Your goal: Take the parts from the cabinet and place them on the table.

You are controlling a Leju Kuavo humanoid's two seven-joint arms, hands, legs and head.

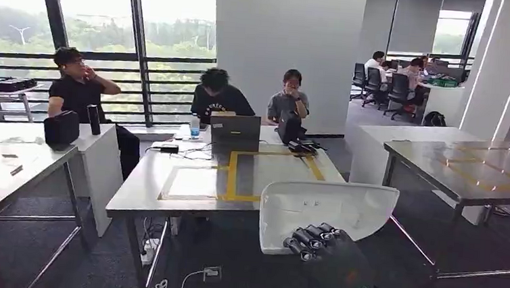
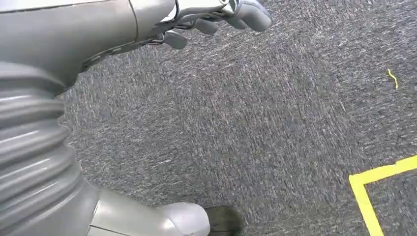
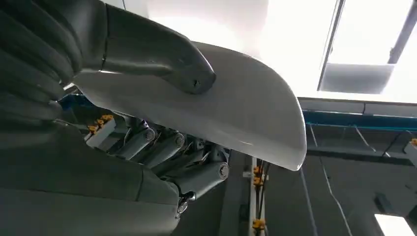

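Right hand [image 1: 316, 242] gripping white part [image 1: 325, 213] by its edge only; left hand [image 2: 216, 17] empty, fingers apart. Risk: slipping before table [image 1: 140, 193], grip being shallow.

The part [image 1: 325, 213] is held by the right hand [image 1: 316, 242], fingers above and thumb [image 3: 162, 150] beneath; the table [image 1: 189, 180] lies beyond the fingertips.

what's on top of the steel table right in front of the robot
On the table: yellow tape outlines, a laptop, a water bottle and cables. The white part in the right hand covers its near right corner.
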